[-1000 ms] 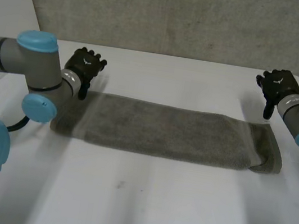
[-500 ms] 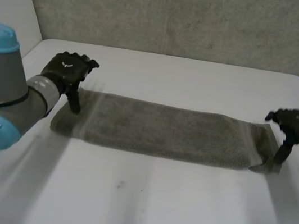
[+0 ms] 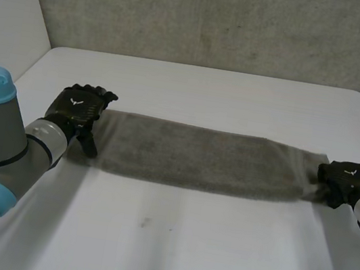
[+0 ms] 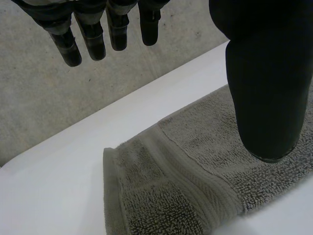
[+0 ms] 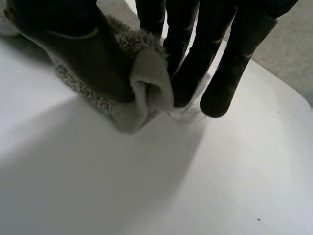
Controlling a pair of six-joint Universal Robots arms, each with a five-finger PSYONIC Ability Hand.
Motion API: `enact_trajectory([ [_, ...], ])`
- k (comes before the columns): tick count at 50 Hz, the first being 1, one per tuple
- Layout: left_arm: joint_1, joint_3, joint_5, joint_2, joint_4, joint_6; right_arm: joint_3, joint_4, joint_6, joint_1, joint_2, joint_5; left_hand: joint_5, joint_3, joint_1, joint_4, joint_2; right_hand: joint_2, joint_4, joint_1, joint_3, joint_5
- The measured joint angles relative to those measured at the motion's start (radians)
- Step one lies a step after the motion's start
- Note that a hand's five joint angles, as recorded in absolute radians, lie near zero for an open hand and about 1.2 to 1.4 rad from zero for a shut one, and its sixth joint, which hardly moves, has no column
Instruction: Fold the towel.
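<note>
We are working a towel (image 3: 197,157) that is lying as a long, folded strip on the surface (image 3: 168,250), stretching from under the left robot hand (image 3: 77,115) across to the right robot hand (image 3: 342,183). We are judging it to be soft, light, thick terry: it will sag and drape rather than hold its shape, and its pile should give a good grip. The layers could slip apart, so the best hold is at the short ends, pinching all layers together near the corners.

The right robot hand is already doing that. In its wrist view the thumb (image 5: 83,49) and fingers (image 5: 195,63) are clamping a bunched fold of the towel's end between them. The left robot hand is not gripping. Its fingers (image 4: 93,41) are hanging straight and clear of the cloth, while its thumb (image 4: 266,98) is reaching down to the pile just inside the banded end; we cannot tell whether it is touching.

Half a second ago the right robot hand was poised above its end with a finger pointing down, and now it is lower and closed on the cloth. The left robot hand is sitting about as high over its end as before. The right end is looking more gathered.
</note>
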Motion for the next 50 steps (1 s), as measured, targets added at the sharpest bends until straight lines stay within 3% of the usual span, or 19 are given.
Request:
enact_trajectory([
  [7, -0.005, -0.01, 0.0, 0.003, 0.007, 0.0, -0.073, 0.006, -0.037, -0.047, 0.004, 0.081, 0.0, 0.0, 0.0, 0.0, 0.0, 0.07, 0.098, 0.074, 0.083, 0.086],
  [15, -0.011, -0.016, 0.0, 0.007, 0.007, 0.001, -0.203, 0.08, -0.28, -0.141, -0.004, 0.174, 0.0, 0.0, 0.0, 0.0, 0.0, 0.07, 0.098, 0.075, 0.086, 0.086],
  [19, -0.01, -0.017, 0.0, 0.008, 0.007, 0.001, -0.27, 0.121, -0.331, -0.118, -0.019, 0.197, 0.0, 0.0, 0.0, 0.0, 0.0, 0.07, 0.098, 0.076, 0.089, 0.086],
  [24, -0.009, -0.018, 0.0, 0.015, 0.007, 0.001, -0.368, 0.144, -0.291, 0.055, -0.055, 0.211, 0.0, 0.0, 0.0, 0.0, 0.0, 0.071, 0.098, 0.076, 0.094, 0.086],
  [29, -0.009, -0.019, 0.0, 0.023, 0.007, 0.001, -0.468, 0.138, -0.262, 0.324, -0.035, 0.215, 0.0, 0.0, 0.0, 0.0, 0.0, 0.072, 0.098, 0.076, 0.107, 0.086],
  [36, -0.008, -0.019, -0.001, 0.027, 0.009, 0.0, -0.585, 0.121, -0.313, 0.631, 0.092, 0.207, 0.0, 0.0, 0.0, 0.0, 0.0, 0.072, 0.098, 0.077, 0.108, 0.086],
  [40, -0.008, -0.018, -0.002, 0.027, 0.009, 0.0, -0.657, 0.118, -0.412, 0.793, 0.241, 0.202, 0.0, 0.0, 0.0, 0.0, 0.0, 0.072, 0.098, 0.078, 0.108, 0.089],
  [46, -0.01, -0.009, -0.002, 0.025, 0.009, 0.0, -0.74, 0.126, -0.537, 0.905, 0.4, 0.206, 0.0, 0.0, 0.0, 0.0, 0.0, 0.072, 0.098, 0.078, 0.108, 0.089],
  [50, -0.011, 0.003, -0.002, 0.024, 0.009, 0.001, -0.764, 0.128, -0.563, 0.917, 0.426, 0.206, 0.0, 0.0, 0.0, 0.0, 0.0, 0.072, 0.098, 0.078, 0.109, 0.089],
])
